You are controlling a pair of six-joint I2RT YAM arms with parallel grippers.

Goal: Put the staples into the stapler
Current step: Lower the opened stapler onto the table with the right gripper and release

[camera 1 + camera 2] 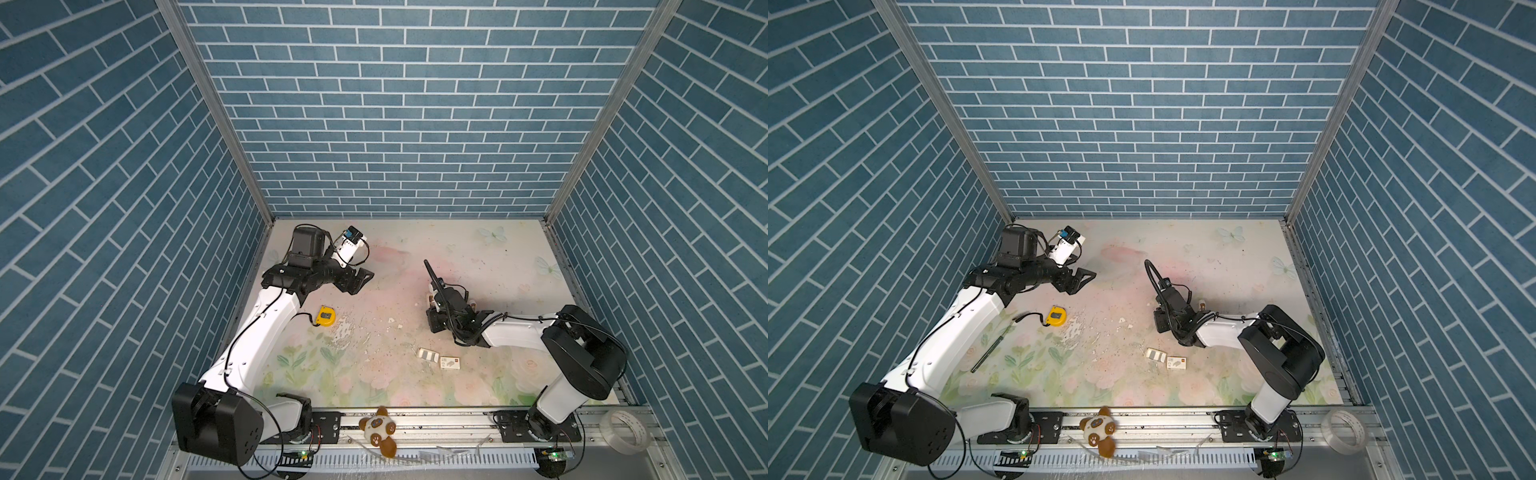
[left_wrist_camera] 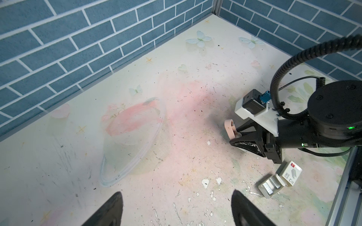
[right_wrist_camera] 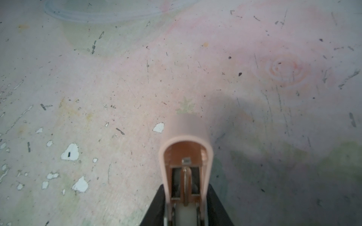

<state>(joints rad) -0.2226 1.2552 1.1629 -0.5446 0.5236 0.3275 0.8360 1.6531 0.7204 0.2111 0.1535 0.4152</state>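
Your right gripper (image 2: 235, 137) clamps a pale pink plastic stapler (image 3: 186, 137), its rounded cover open and baring a metal spring and channel. Your left gripper (image 2: 176, 209) hangs wide and holds nothing, with a broad stretch of worn, chipped floral table (image 2: 137, 156) between the two. The staples (image 2: 269, 185), silvery strips in a white card tray (image 2: 262, 192), lie flat near the right gripper's wrist, on the arm-base side. Just beside them is their white sleeve (image 2: 290, 172), which bears a red square and dark print too small to read.
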